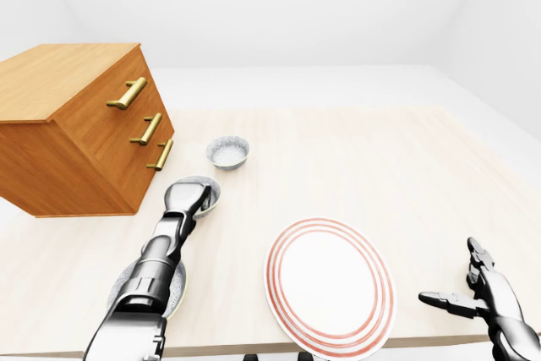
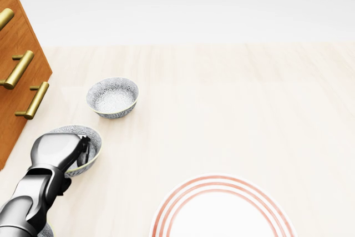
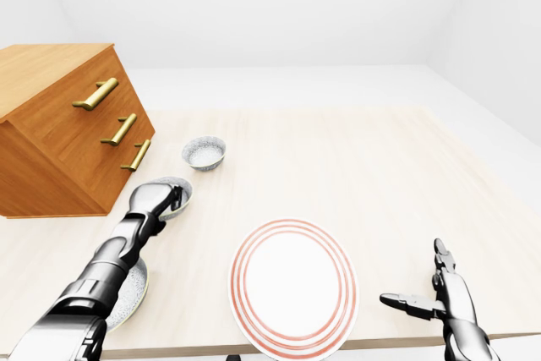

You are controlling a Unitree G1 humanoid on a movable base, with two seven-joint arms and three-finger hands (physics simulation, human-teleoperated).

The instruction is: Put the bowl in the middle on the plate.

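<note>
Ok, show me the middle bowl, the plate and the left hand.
middle bowl (image 2: 95,151), head view, its right inner wall beside the fingers.
plate (image 1: 330,283), left-eye view, its bare white centre.
left hand (image 2: 55,149), head view, the back of the hand.

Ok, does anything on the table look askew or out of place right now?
The middle bowl sits tilted, not flat, with the left hand clamped on its rim. The plate also seems to poke slightly past the table's near edge. Nothing looks spilled or broken.
</note>
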